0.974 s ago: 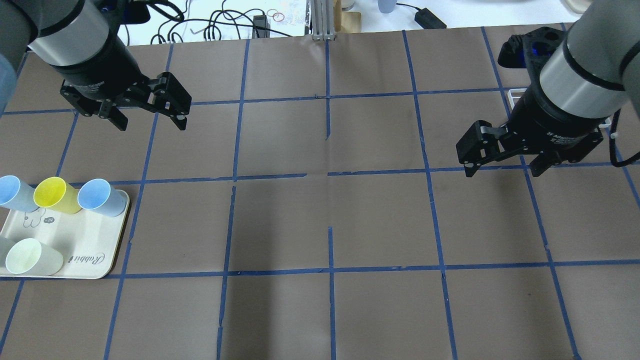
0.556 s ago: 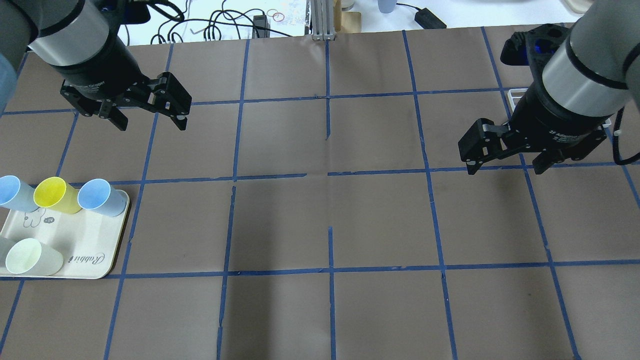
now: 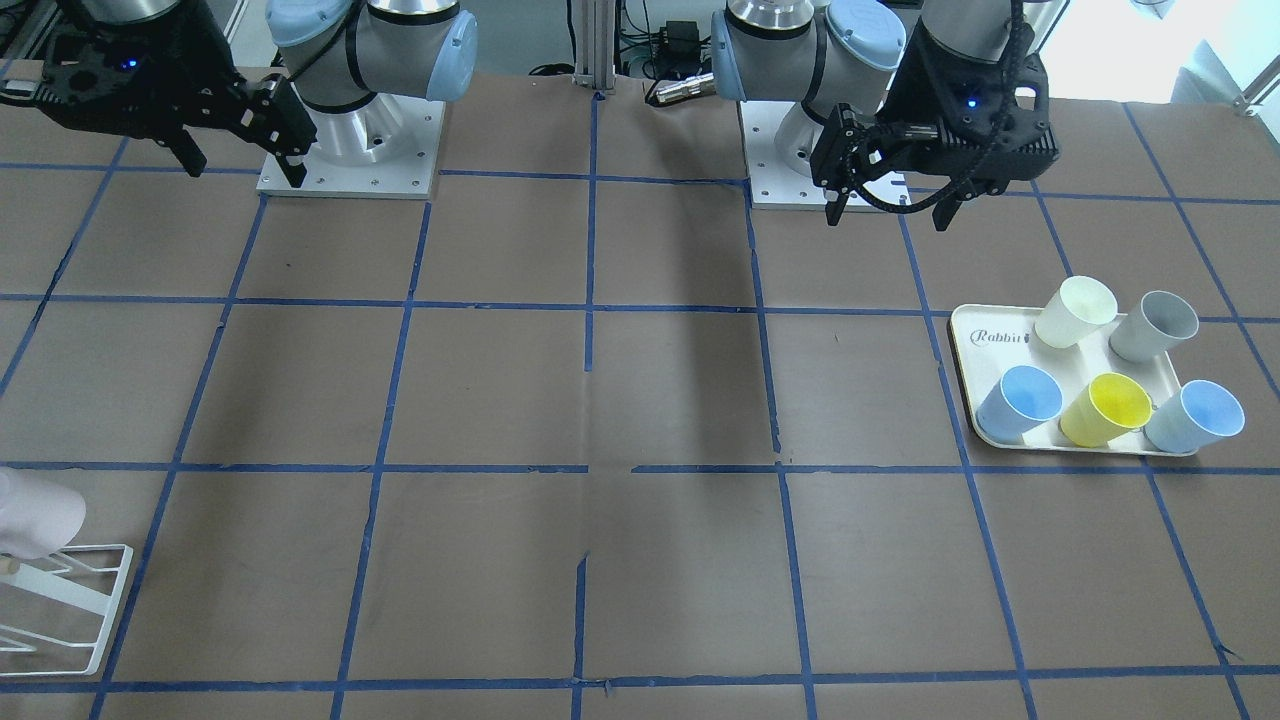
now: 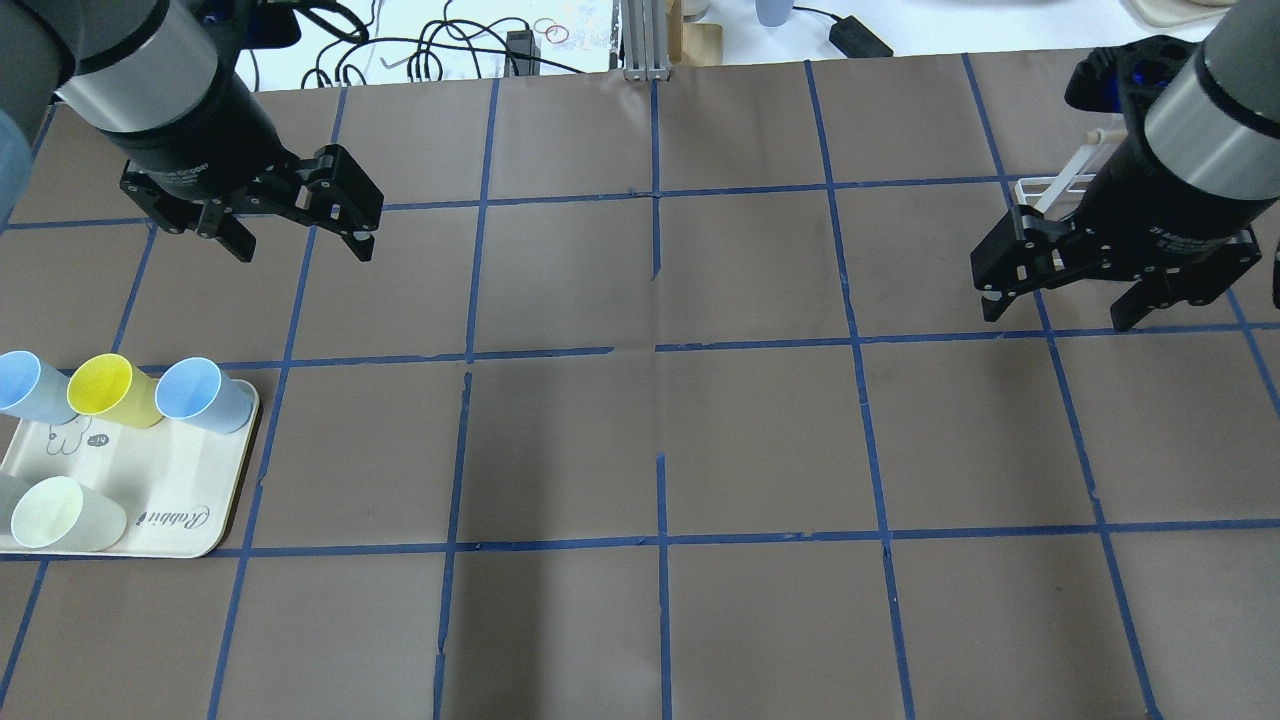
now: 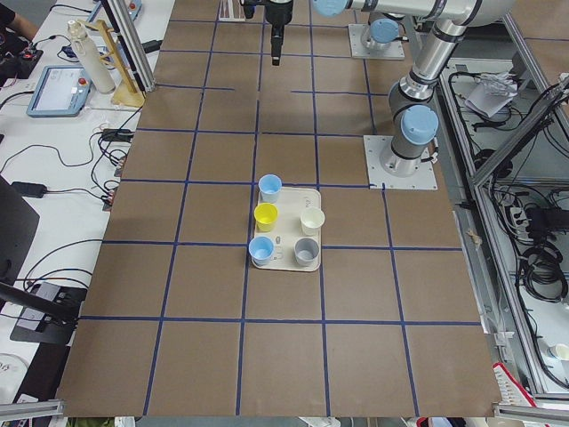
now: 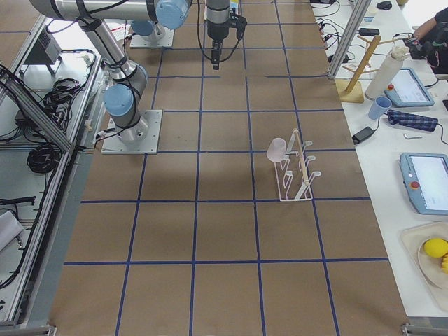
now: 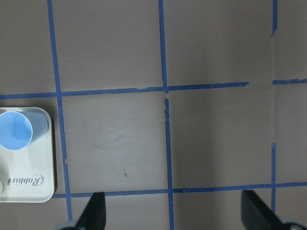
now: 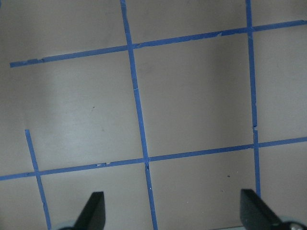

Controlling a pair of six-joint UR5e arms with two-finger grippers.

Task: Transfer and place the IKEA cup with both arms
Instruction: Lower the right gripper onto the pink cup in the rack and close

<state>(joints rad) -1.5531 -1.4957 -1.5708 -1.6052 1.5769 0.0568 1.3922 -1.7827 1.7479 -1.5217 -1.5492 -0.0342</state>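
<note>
Approach is the step in hand, we judge: the IKEA cup (image 6: 278,148) hangs on the white rack (image 6: 297,175) at the surface's right end, and the right hand (image 4: 1058,318) and left hand (image 4: 305,255) both gape empty. Next the right hand must reach it. We count one pink cup, one rack, one tray (image 3: 1000,350) and five other cups (image 3: 1105,410).

Two grey-silver robot arms hang above the table (image 4: 560,440). The left arm (image 4: 140,80) reaches over the table's far left part. Its black left gripper (image 4: 303,250) points down, clear of the surface, jaws spread wide and empty. The right arm (image 4: 1210,130) reaches over the far right part, wrist slightly tilted. The right gripper (image 4: 1057,317) is likewise spread wide and empty. A small blue light glows on each gripper body.
</note>
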